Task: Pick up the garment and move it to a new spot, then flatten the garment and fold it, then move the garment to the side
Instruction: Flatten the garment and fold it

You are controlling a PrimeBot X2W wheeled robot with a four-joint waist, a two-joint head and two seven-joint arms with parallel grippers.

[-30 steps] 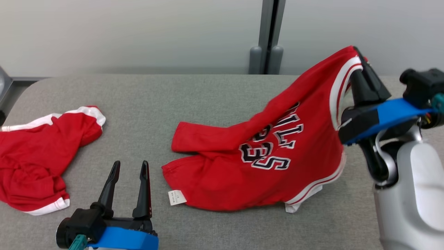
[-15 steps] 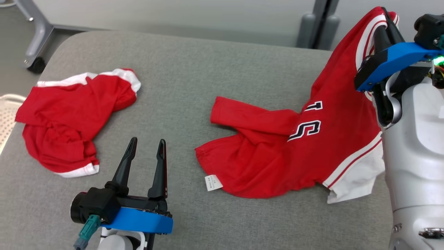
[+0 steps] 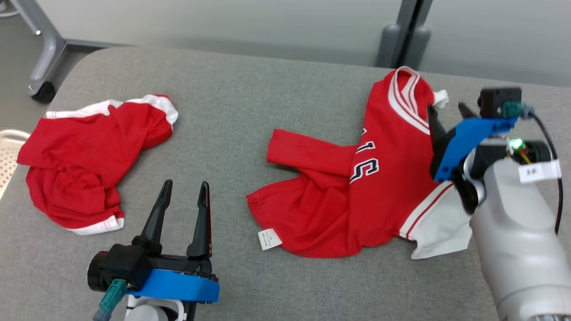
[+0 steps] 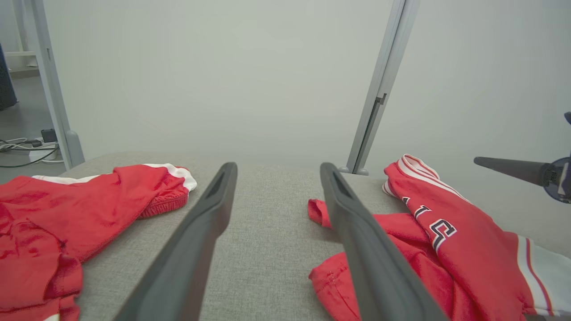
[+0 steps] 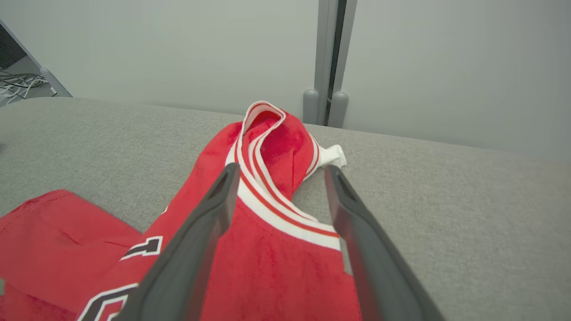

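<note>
Right gripper [image 3: 446, 111]: we are holding it wide open, empty.
Left gripper [image 3: 186, 183]: open too, empty.
Worry: shirt [image 3: 383, 187] is lying bunched; we risk folding in wrinkles.

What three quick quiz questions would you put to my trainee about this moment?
1. True or false: the right gripper stands open, gripping nothing.
2. Where does the jersey lie, relative to the other red garment? A on top of it; B to its right; C to its left.
3. What does the left gripper hold?
Key: 1 true; 2 B; 3 nothing, it is open.
</note>
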